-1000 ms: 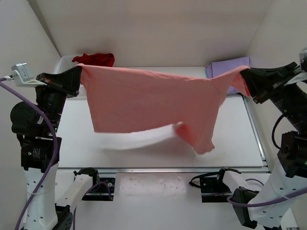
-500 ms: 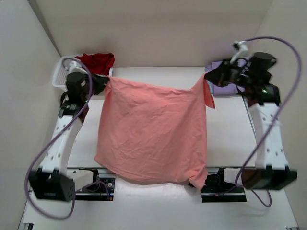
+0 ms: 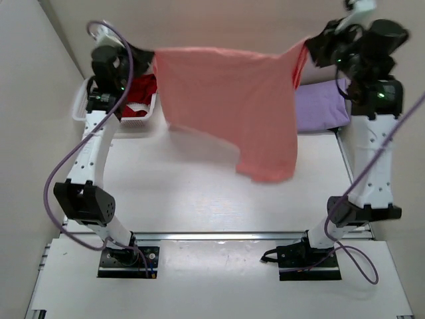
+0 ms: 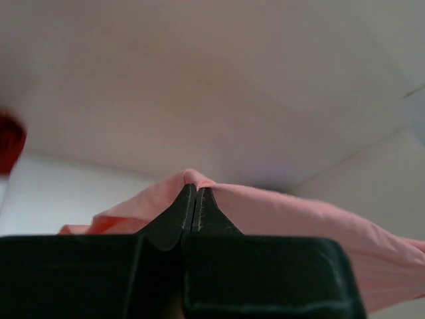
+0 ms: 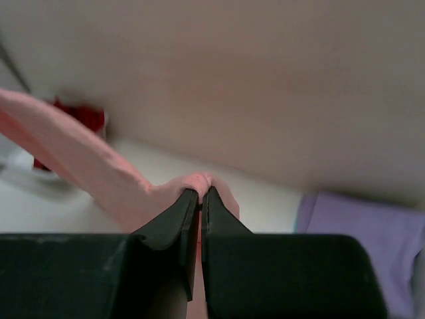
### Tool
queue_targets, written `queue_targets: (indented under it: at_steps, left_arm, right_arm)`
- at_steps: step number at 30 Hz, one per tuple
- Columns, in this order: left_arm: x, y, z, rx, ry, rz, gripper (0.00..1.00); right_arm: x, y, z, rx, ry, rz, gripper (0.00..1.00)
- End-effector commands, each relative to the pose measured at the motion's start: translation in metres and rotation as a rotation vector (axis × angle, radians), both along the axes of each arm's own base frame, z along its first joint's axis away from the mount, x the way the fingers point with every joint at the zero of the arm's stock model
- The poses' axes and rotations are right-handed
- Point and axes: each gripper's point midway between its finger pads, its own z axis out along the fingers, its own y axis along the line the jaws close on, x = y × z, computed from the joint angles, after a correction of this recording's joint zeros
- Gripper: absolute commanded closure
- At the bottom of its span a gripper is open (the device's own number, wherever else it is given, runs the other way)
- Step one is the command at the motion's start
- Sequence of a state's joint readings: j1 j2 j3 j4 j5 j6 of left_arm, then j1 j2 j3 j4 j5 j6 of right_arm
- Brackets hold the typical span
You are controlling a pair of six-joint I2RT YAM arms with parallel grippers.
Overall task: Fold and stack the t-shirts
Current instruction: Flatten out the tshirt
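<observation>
Corners of the salmon-pink t-shirt are clamped tight in my left gripper and right gripper, both closed. I see it hanging stretched between them, above the table.

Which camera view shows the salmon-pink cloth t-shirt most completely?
The top external view: the whole salmon-pink cloth t-shirt hangs there, stretched between the left claw and the right claw. Each wrist view shows only the part of it pinched at the shut claw tips and a wide stretch running out of the picture.
</observation>
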State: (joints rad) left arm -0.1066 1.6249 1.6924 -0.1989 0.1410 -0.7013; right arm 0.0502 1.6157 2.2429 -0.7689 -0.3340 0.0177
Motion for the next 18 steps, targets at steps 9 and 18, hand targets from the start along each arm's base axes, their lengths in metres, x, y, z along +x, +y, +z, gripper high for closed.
queue_targets:
  at_steps: [9, 18]
  left_arm:
    - [-0.066, 0.023, 0.052, -0.037, -0.188, 0.000, 1.00]
    - [-0.139, 0.031, -0.222, -0.036, 0.322, 0.019, 0.94]
  right_arm:
    - [-0.048, -0.004, -0.006, 0.062, -0.078, -0.017, 1.00]
    - [-0.141, 0.039, -0.260, 0.109, 0.511, 0.019, 1.00]
